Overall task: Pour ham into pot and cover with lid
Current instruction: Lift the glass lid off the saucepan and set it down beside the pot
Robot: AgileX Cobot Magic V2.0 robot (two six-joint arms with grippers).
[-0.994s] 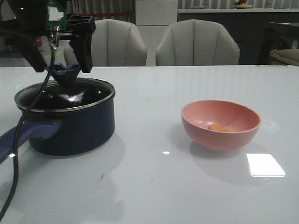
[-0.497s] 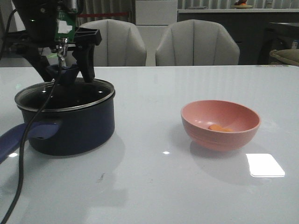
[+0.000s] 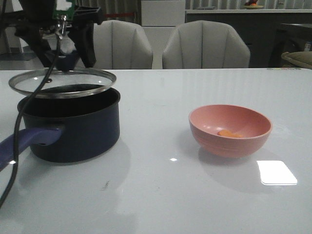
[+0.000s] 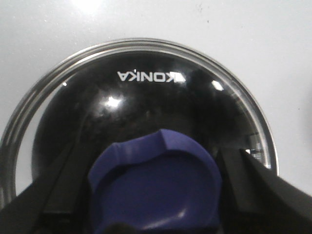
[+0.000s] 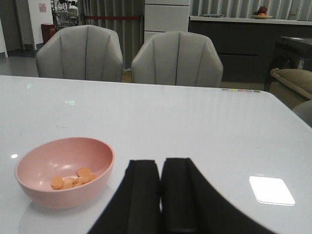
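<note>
My left gripper (image 3: 66,53) is shut on the dark blue knob (image 4: 156,187) of the glass lid (image 3: 62,83), with black fingers (image 4: 243,180) on both sides of the knob. The lid hangs just above the navy pot (image 3: 73,131), shifted slightly left of its rim. The pot's lighter handle (image 3: 19,144) points toward the front left. Several orange ham pieces (image 5: 73,179) lie in the pink bowl (image 3: 230,130) at the table's right. My right gripper (image 5: 161,165) is shut and empty, near the bowl (image 5: 66,170), and out of the front view.
A black cable (image 3: 19,126) hangs from the left arm in front of the pot. Two grey chairs (image 3: 204,46) stand behind the table's far edge. A bright light patch (image 3: 276,172) lies on the white table (image 3: 156,195) right of the bowl.
The left gripper closed on the lid's knob and lifted the lid off the pot, carrying it up and slightly left. The bowl has not moved.
</note>
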